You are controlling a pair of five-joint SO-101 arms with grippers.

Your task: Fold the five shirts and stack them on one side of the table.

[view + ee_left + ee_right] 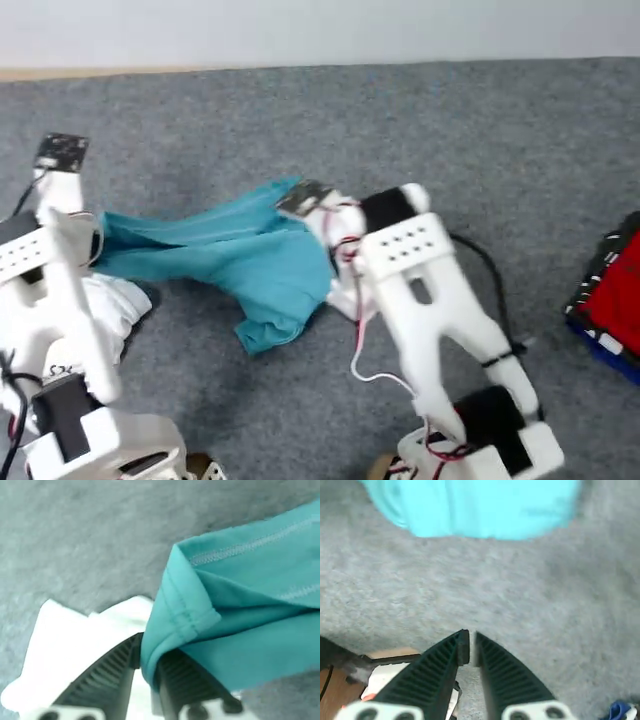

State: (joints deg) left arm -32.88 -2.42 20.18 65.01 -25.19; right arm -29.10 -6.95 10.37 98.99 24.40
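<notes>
Two robot arms at a crumpled teal fabric shirt.
Left gripper pinches its hem over a white cloth; right gripper seems pressed together, empty.

I see a worktop covered in grey, carpet-like fabric. A teal shirt lies crumpled across its middle, with one end drawn out toward the left side. A white shirt lies by that end. At the far right edge sits a red and blue thing.
</notes>
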